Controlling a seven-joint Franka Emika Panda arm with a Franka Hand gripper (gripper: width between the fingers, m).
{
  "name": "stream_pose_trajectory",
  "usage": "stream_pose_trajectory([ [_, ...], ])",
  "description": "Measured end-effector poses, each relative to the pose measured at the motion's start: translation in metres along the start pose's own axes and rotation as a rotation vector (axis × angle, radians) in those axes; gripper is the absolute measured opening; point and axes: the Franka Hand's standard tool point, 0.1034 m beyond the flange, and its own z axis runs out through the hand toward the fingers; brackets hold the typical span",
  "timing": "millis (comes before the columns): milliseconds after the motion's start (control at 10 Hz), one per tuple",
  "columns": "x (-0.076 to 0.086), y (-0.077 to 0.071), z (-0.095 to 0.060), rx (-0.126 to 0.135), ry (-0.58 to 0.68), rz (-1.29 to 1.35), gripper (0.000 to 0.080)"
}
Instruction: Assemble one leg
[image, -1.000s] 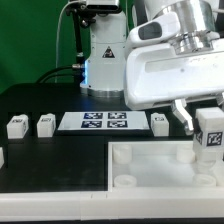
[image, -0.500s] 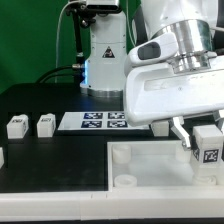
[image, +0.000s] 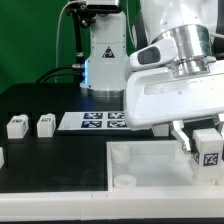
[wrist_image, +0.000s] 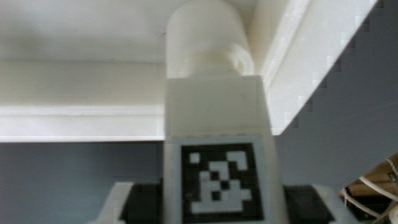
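While gripper (image: 204, 141) clamps the leg (image: 209, 148) | leg upright at panel (image: 150, 166) corner | seated or not: can't tell

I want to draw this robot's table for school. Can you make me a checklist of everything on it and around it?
Surface: flat black table.
Job's things: small white plastic leg with a black-and-white tag, held over the corner of the large white square panel at the exterior view's right; whether it is seated cannot be told. Two loose legs stand near the exterior view's left, and another one is cut off by the edge.
Clutter: flat white marker board; nothing else seen.
Grippers: gripper shut on the held leg.
Cables: black cable beside the white robot base.
Surroundings: green backdrop.
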Motion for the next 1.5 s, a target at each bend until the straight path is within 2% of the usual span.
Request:
stream_pose_trajectory([
  [100,-0.001,0.000,0.001,0.004,-0.026,0.000,0.0292],
  [300,-0.003,-0.001,0.002,0.005,-0.037,0.001,0.0572],
  [400,-0.004,-0.001,0.002,0.005,-0.038,0.001,0.0572],
  [500,-0.004,-0.001,0.002,0.005,-0.039,0.001,0.0634],
  [1000,-0.003,-0.001,0.002,0.006,-0.047,0.001,0.0648],
  [1200,0.017,-0.002,-0.014,0.009,-0.057,-0.006,0.0648],
  [1300,0.025,-0.003,-0.020,0.015,-0.103,-0.008,0.0648],
  [1400,0.038,-0.002,-0.022,0.021,-0.142,-0.007,0.0648],
  [1500,0.043,0.000,-0.020,0.018,-0.127,-0.004,0.0648],
])
